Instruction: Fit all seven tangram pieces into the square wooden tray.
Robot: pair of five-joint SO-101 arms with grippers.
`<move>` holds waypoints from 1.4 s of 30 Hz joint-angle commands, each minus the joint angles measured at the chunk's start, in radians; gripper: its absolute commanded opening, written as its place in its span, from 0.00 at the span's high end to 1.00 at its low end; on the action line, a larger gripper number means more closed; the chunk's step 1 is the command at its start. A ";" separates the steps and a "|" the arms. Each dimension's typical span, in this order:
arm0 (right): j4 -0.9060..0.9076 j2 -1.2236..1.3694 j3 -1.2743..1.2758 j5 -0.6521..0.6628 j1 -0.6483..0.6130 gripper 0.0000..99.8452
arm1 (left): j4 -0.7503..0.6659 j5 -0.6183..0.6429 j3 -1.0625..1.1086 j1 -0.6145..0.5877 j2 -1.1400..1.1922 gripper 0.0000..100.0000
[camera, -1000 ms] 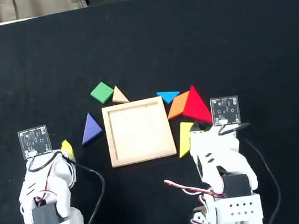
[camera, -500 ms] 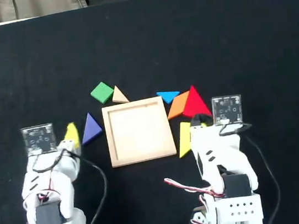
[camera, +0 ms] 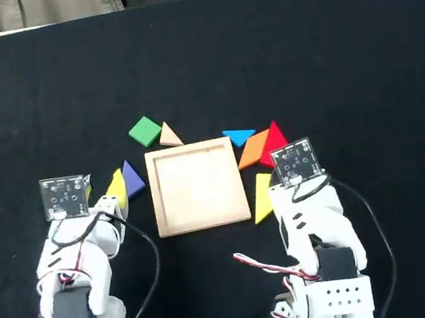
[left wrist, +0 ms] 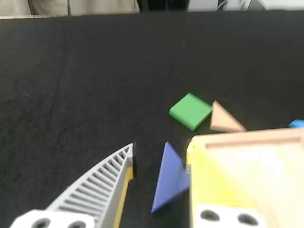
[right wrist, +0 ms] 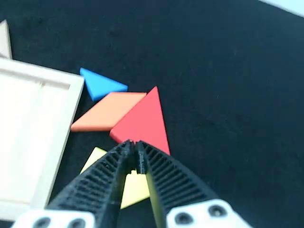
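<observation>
Two states: left end effector splayed by the purple triangle (near tray), right end effector clenched

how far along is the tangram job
Done: nothing, the wooden tray holds no piece. In hand: nothing; the left gripper has its jaws open near the indigo triangle, the right gripper is shut by the red triangle. To do: all seven pieces lie outside the tray.
</observation>
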 commanded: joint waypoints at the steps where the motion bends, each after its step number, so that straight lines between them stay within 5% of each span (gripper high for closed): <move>1: 0.011 -0.007 -0.001 -0.002 0.006 0.99 | 0.143 0.023 -0.265 0.068 0.018 0.81; 13: 0.015 0.001 -0.001 -0.002 0.011 0.99 | 0.216 0.025 -0.619 0.070 0.600 0.81; 23: 0.052 -0.007 -0.004 0.000 0.012 0.99 | -0.232 0.025 -0.427 0.056 0.997 0.81; 29: 0.057 -0.004 -0.004 0.000 0.014 0.97 | -0.241 0.029 -0.555 -0.096 1.234 0.81; 34: 0.074 0.004 -0.022 0.002 0.014 0.90 | -0.241 0.029 -0.624 -0.097 1.427 0.81; 42: 0.169 0.004 -0.122 0.054 0.006 0.90 | -0.239 0.071 -0.634 -0.107 1.433 0.81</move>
